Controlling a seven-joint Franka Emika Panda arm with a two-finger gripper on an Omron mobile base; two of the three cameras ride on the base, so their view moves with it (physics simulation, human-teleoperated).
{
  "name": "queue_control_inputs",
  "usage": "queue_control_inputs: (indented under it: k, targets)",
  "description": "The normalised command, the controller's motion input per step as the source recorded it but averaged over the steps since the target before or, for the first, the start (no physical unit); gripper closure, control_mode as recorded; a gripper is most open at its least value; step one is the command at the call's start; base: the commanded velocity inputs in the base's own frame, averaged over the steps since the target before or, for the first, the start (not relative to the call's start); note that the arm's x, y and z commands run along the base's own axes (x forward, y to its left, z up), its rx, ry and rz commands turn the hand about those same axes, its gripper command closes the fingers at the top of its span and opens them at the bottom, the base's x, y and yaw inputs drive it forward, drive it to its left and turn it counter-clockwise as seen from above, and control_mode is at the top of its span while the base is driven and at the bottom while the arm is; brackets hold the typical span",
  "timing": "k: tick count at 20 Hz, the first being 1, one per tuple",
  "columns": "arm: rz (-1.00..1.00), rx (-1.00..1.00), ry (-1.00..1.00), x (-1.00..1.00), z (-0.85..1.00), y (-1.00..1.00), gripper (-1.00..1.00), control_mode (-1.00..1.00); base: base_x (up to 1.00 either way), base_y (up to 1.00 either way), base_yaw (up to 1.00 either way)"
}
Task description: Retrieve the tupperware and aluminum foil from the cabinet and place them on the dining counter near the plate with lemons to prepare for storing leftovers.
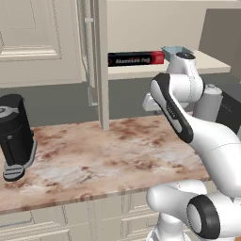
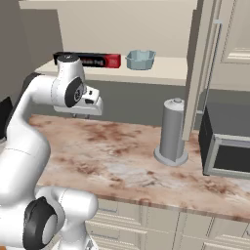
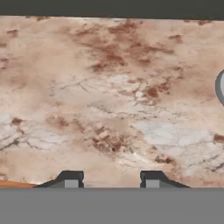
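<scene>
Marbled worktop (image 3: 109,100) below gripper (image 3: 111,180), fingers spread, holding nothing; aluminum foil (image 2: 95,60) and tupperware (image 2: 140,59) side by side on open cabinet shelf (image 2: 171,68), tupperware right

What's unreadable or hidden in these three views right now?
- Long black foil box with red end: right base view, its left end sits behind the arm's wrist.
- Pale blue-grey plastic tub: left base view, the wrist covers its lower right part.
- Black toaster oven: cut by the right edge.
- Gripper: hand view, two separated tips over bare marbled worktop, holding nothing.
</scene>
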Motion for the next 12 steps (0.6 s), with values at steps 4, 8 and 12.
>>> queue_control_inputs:
  k: [4,8,12]
  targets:
    - [0.0,0.0,-0.15,-0.14,0.13,0.03,-1.0,-1.0,0.0,0.0,0.0]
    - [-0.02,0.07,-0.4,-0.1,0.55,-0.01,-1.0,-1.0,0.0,0.0,0.0]
    - [-0.12,0.13,-0.4,0.0,0.69,0.01,-1.0,-1.0,0.0,0.0,0.0]
